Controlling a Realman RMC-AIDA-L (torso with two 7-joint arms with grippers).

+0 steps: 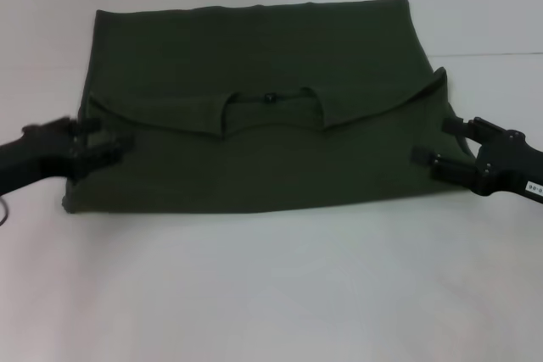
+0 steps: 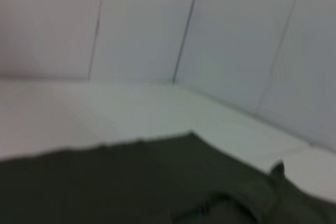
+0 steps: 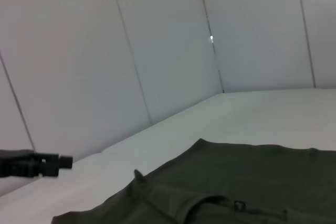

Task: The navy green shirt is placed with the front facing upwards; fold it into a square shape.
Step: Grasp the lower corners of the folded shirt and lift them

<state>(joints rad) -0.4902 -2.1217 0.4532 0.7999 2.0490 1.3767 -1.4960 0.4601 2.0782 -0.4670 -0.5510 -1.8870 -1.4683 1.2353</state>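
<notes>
My left claw (image 1: 109, 143) sits at nine o'clock on the shirt's (image 1: 254, 150) edge, open and not gripping. My right claw (image 1: 437, 142), at three o'clock, has its fingers spread, holding nothing. The shirt lies folded mid-table (image 1: 271, 294), collar up.

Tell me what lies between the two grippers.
In the head view, only the shirt lies between the left gripper and the right gripper, a collar opening at its middle. Both grippers are open at its side edges.

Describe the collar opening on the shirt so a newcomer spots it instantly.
A dark green shirt covers the middle of the white table. Midway along its folded-over top layer sits the collar, a shallow notch with a small dark label; it alone breaks the plain cloth.
</notes>
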